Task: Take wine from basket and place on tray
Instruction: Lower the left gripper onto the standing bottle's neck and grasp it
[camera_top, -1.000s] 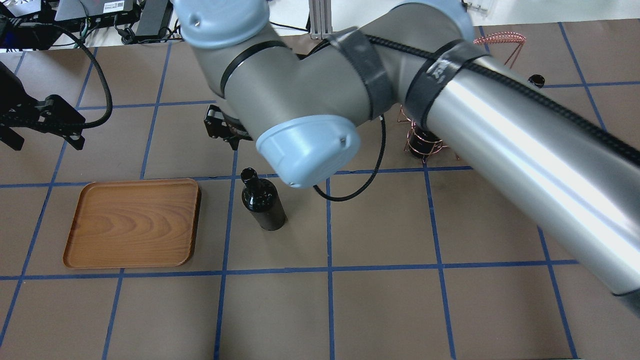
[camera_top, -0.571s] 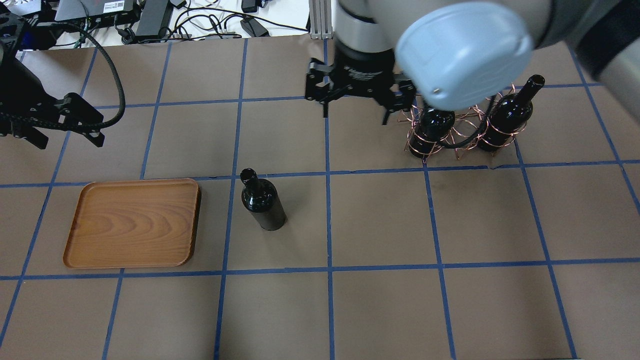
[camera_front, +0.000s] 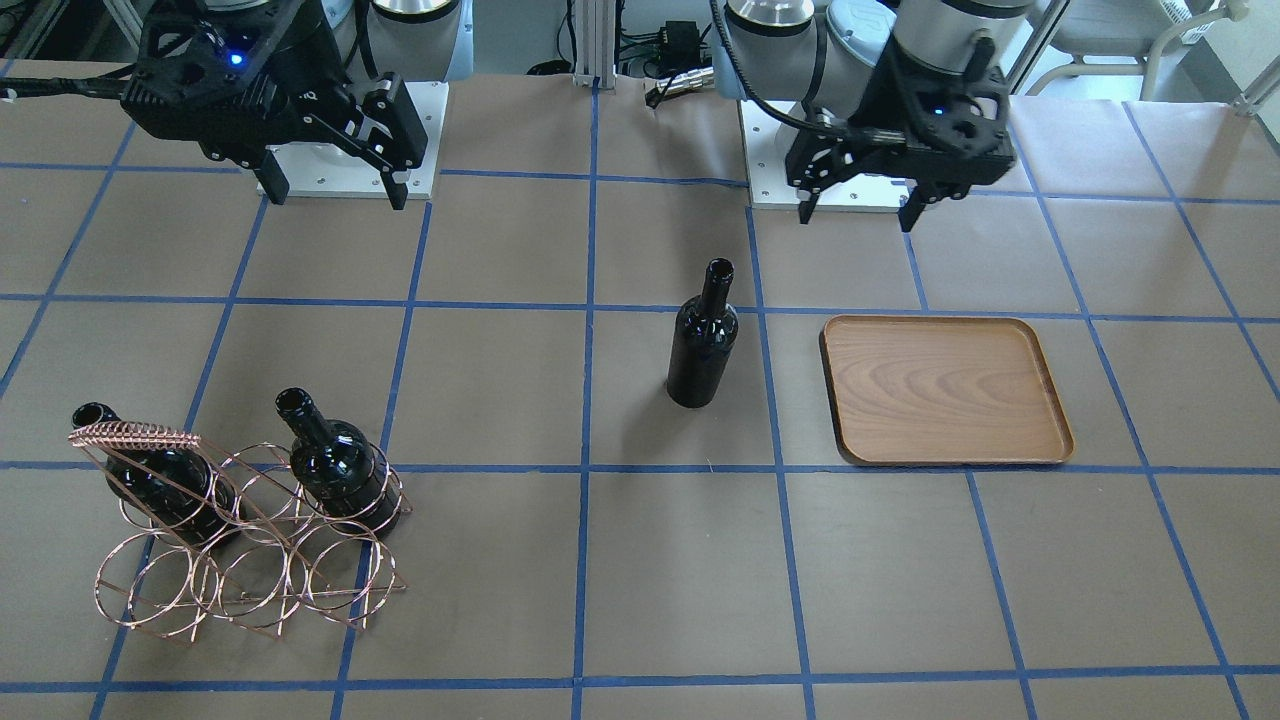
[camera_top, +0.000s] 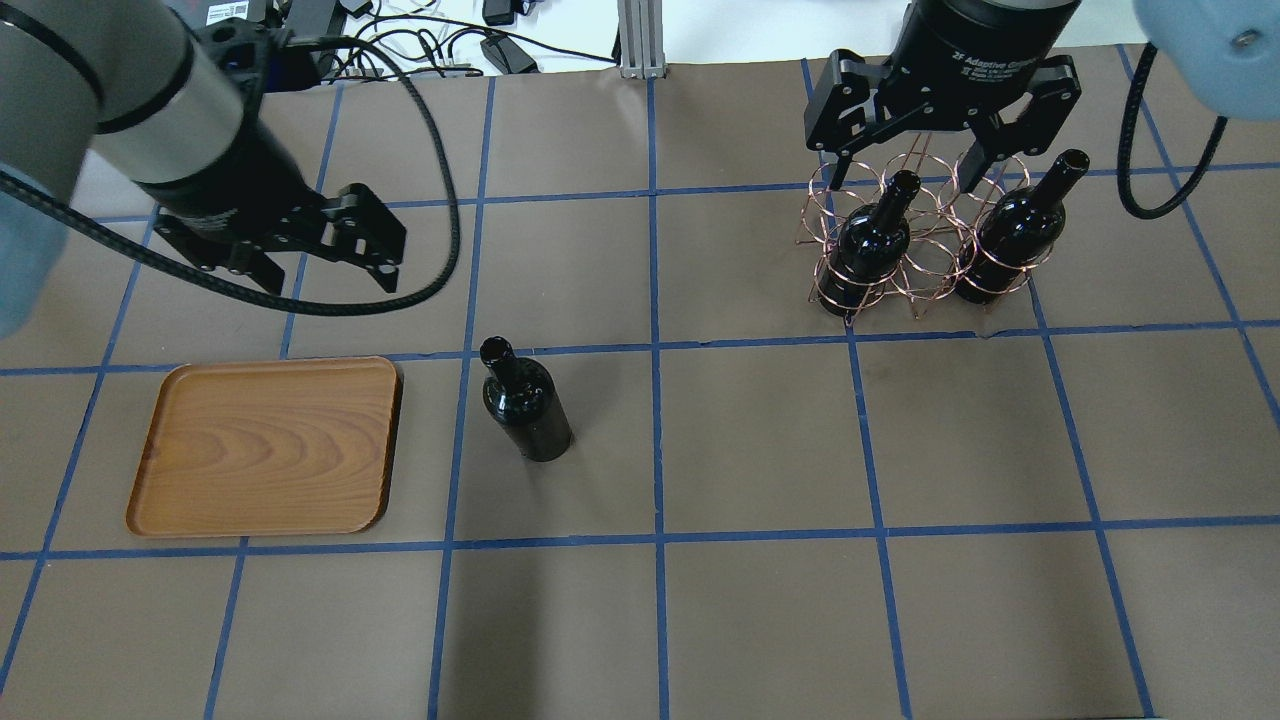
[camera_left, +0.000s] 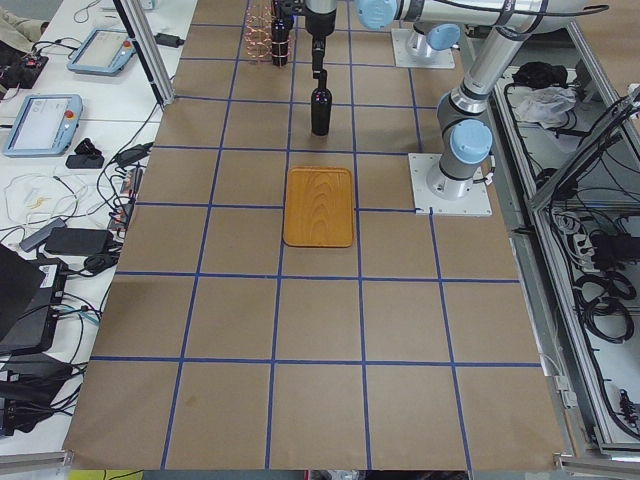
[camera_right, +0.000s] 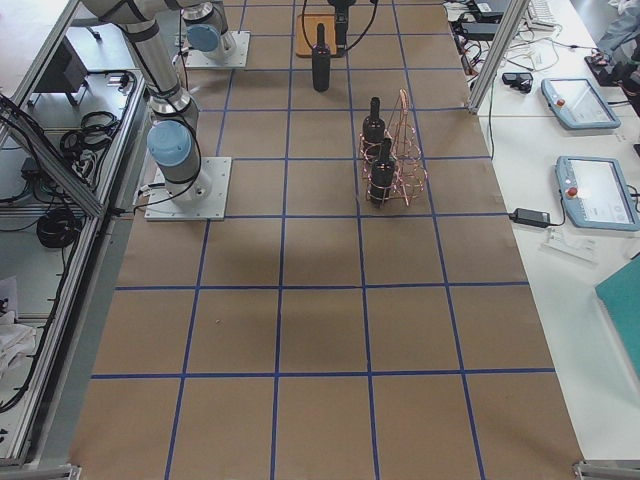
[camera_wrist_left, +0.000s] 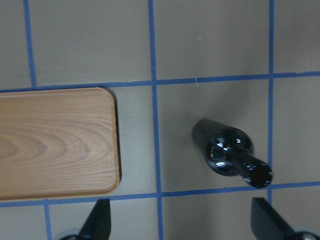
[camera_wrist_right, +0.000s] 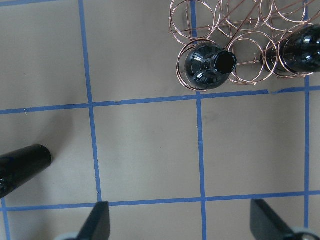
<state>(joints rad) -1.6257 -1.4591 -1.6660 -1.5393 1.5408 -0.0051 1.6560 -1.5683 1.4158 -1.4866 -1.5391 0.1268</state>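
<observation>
Standing upright on the desk (camera_top: 760, 450), the wine bottle (camera_top: 527, 405) sits below the left pincer (camera_front: 855, 215), which is spread and empty, with the tray (camera_top: 265, 445) alongside. Right pincer (camera_front: 337, 195), also spread, hangs high near the basket (camera_front: 250, 560).

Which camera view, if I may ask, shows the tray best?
The overhead exterior view: the tray lies whole, large and unobstructed. Front-facing shows it whole; the left wrist view crops it; side views show it small.

Bright, even room light from above; fixed views sharp, wrist views softer.
The glossy black glass wine bottle (camera_front: 702, 350) standing on the brown paper-covered table (camera_front: 640, 560) carries small white glints and throws a faint, soft-edged shadow. In the overhead view the near grey left arm (camera_top: 90, 80) is out of focus.
</observation>
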